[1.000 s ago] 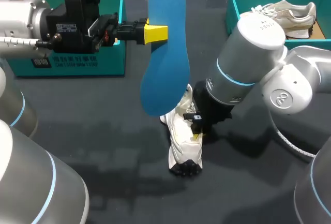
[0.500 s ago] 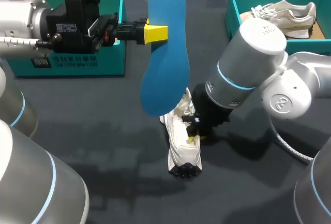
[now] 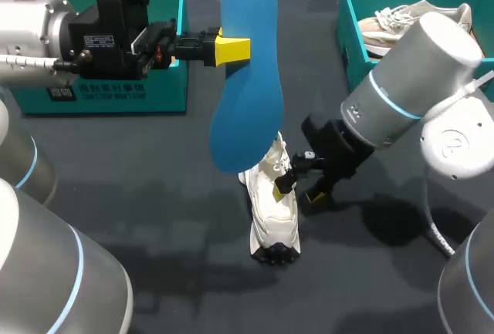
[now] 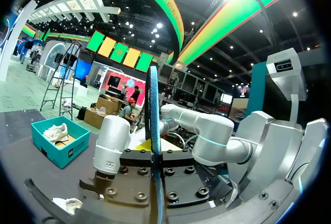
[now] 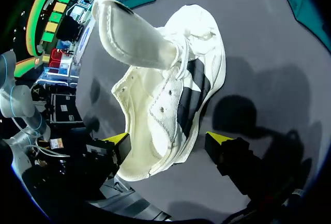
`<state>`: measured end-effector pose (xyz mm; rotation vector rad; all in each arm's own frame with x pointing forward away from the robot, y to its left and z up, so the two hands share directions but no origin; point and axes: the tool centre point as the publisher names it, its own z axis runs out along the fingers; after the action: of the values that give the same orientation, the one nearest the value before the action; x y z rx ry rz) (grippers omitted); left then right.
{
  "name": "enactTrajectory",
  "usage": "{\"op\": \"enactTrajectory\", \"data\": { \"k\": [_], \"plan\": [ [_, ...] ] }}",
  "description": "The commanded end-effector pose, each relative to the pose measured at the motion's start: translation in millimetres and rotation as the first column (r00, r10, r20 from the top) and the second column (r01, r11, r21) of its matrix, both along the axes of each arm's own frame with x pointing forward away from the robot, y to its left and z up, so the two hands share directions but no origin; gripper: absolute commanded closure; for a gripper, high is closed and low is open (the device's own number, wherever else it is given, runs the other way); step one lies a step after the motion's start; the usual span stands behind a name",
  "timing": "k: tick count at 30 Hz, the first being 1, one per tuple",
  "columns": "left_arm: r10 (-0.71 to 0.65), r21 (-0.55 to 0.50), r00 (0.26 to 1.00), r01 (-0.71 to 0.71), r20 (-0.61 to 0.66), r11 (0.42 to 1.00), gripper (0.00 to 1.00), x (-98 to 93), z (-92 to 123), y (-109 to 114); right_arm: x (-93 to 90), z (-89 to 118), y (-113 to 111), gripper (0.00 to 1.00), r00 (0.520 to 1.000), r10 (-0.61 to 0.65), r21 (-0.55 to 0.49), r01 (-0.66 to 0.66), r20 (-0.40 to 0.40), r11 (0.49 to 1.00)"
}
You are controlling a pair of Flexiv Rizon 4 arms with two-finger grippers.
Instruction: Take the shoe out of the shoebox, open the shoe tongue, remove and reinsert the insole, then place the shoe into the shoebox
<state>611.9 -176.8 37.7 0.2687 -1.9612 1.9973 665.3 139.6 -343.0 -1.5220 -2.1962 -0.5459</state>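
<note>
A white shoe [image 3: 272, 207] with black stripes stands on the dark table, its tongue [image 5: 129, 38] pulled up and open. My right gripper [image 3: 301, 190] is at the shoe's right side and is open. In the right wrist view the shoe [image 5: 176, 100] lies between the spread yellow tips of this gripper [image 5: 168, 144], and one tip stands clear of it. High above the table my left gripper [image 3: 231, 48] is shut on a blue insole [image 3: 247, 79] that hangs upright. The left wrist view shows the insole [image 4: 152, 115] edge-on between that gripper's [image 4: 155, 154] fingers.
A teal shoebox [image 3: 166, 91] stands at the back left, behind my left arm. A second teal box [image 3: 351, 41] at the back right holds a beige shoe [image 3: 394, 21]; my right arm covers part of it.
My right gripper has opened, let go of the white shoe and risen a little. The left arm and the insole have not moved.
</note>
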Motion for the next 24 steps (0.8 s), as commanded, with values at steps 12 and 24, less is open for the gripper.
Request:
{"op": "enactTrajectory", "data": {
  "k": [12,24],
  "plan": [
    [0.001,0.000,1.000,-0.001,0.000,1.000,1.00,-0.5,-1,-1,-0.9,22,-14,0.00,1.000,-0.005,0.119,0.005,0.001,0.993],
    [0.001,0.000,1.000,-0.001,0.000,1.000,1.00,-0.5,-1,-1,10.8,67,-21,0.00,1.000,0.023,0.302,-0.021,-0.002,0.953]
  ]
}}
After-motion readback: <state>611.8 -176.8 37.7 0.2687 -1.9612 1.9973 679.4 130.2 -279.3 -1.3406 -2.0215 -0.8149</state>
